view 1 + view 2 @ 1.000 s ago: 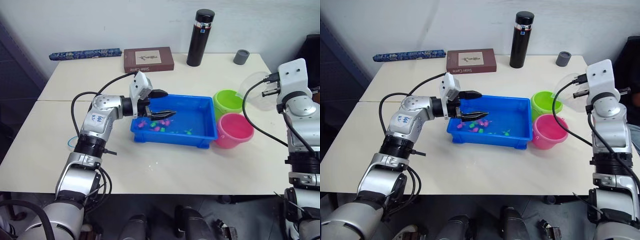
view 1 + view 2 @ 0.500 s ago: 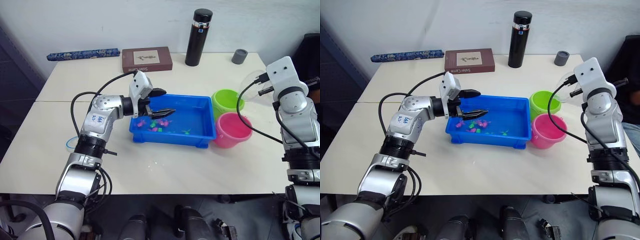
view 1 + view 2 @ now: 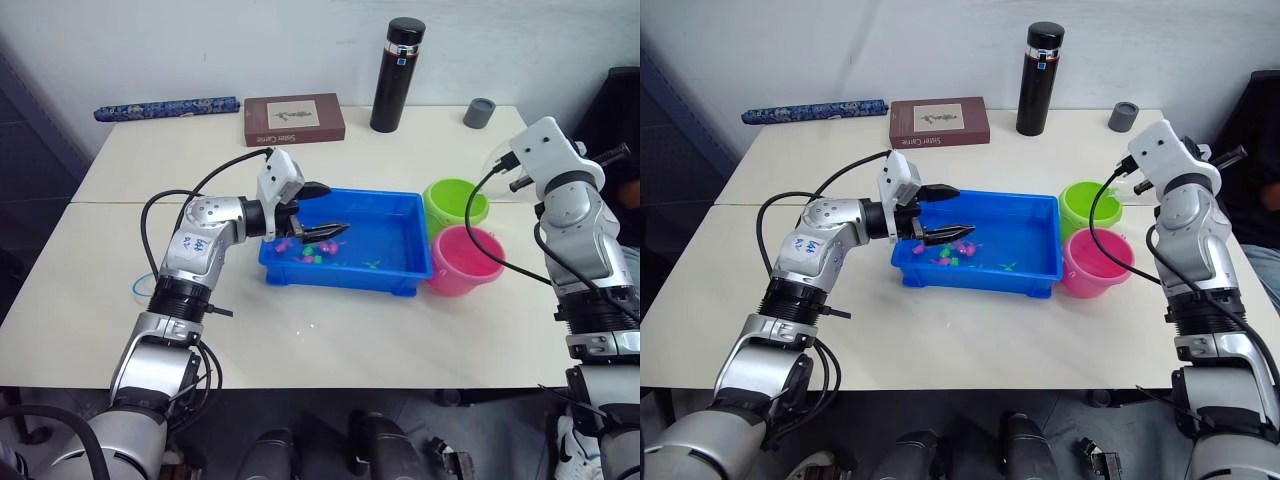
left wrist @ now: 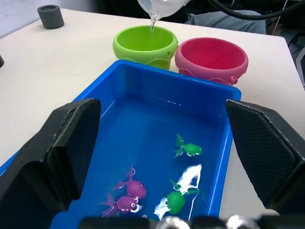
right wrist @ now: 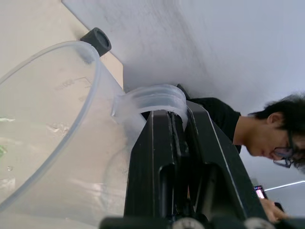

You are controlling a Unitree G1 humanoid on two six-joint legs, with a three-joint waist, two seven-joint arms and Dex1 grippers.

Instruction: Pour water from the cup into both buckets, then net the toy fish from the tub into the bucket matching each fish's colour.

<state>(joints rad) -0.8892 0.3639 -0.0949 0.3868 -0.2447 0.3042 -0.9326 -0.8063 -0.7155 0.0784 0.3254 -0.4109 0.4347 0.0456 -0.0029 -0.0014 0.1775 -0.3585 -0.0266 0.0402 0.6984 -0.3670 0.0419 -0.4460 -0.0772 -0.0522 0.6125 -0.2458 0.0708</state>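
The right gripper [image 5: 164, 157], clamped on the cup's [image 5: 52, 138] handle, should keep the spout centred over the green bucket [image 4: 145, 45], tipping slowly to save water for the pink bucket [image 4: 211, 57].

Your two head views look down from above over the whole table [image 3: 330, 310], sharing one scene. Your left wrist view sits close over the tub [image 4: 157, 124], facing both buckets [image 4: 145, 45]. Your right wrist view presses against the cup [image 5: 52, 143], facing a person [image 5: 267, 131].

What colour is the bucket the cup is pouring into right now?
Lime green bucket; the cup tips over it, clearest in the left wrist view.
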